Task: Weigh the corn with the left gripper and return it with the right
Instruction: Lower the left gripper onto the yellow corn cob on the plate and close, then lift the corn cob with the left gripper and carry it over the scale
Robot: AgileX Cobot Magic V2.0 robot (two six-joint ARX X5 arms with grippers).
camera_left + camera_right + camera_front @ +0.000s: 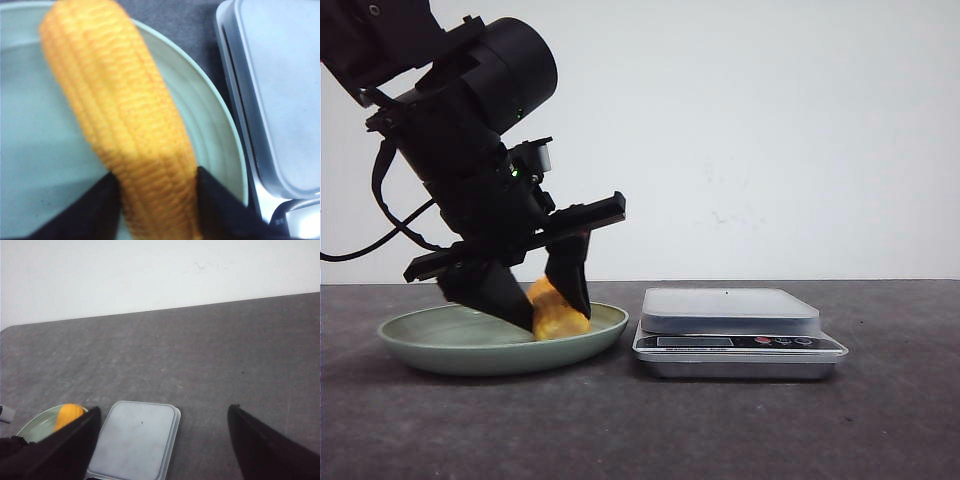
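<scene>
Corn [556, 313] sits in the green plate [440, 340] with the left hand [542, 300] grasping it, so pickup looks underway, next calling for a lift across to the scale [730, 310], while the right hand [160, 450] hangs released above the surface.

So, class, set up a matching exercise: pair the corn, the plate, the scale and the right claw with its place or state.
1 corn
2 plate
3 scale
4 right claw

a open, nothing between its fingers
b on the table, nothing on its platform
c gripped by the left claw
d green, under the corn

Pairs: 1-c, 2-d, 3-b, 4-a
</scene>
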